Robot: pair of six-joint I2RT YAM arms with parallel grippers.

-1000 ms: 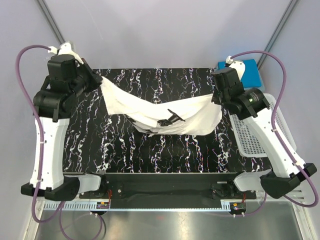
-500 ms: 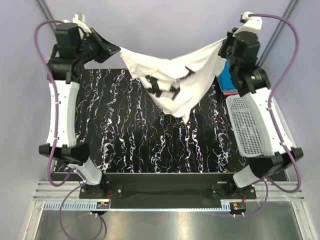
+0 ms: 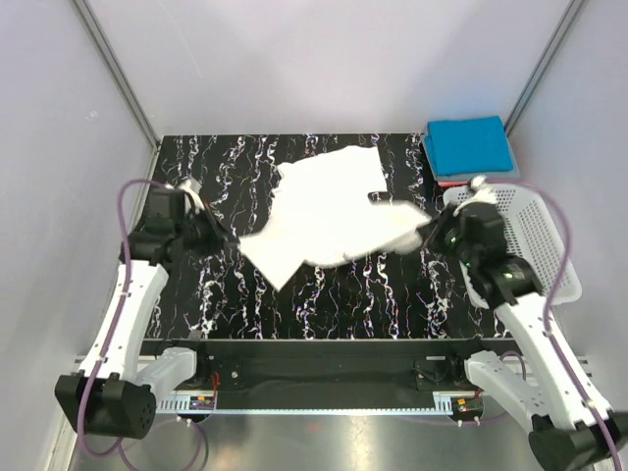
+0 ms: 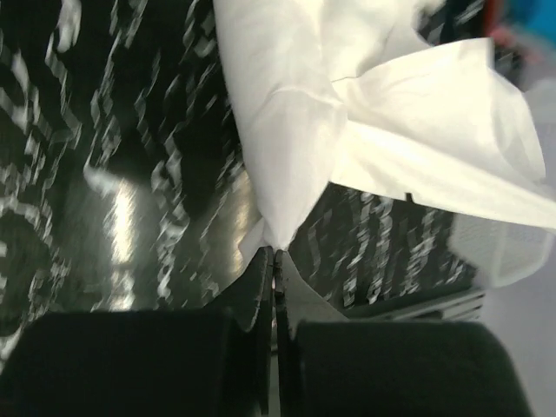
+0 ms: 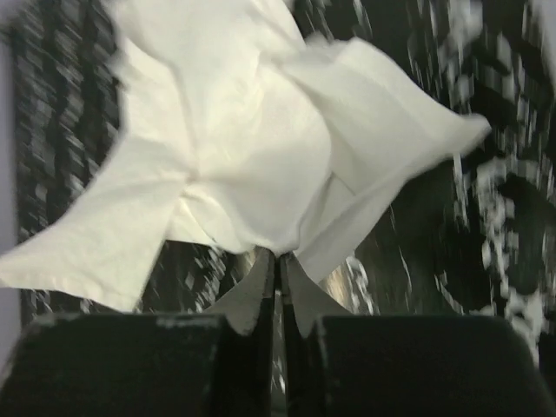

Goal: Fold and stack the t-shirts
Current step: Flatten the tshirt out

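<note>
Table [image 3: 245, 157] in front of me: black top, white marble veining. White t-shirt [image 3: 324, 211] spread mid-table, far part flat on the surface, near edge lifted off it. Far right corner: folded blue t-shirt [image 3: 469, 145] sitting on a red t-shirt [image 3: 453, 181], only the red edge showing. White lattice basket [image 3: 535, 231] at the table's right edge, just near of that stack.

Blur smears the white t-shirt [image 4: 295, 156] (both wrist views); blue t-shirt [image 3: 469, 145] mostly hides red t-shirt [image 3: 451, 181].
</note>
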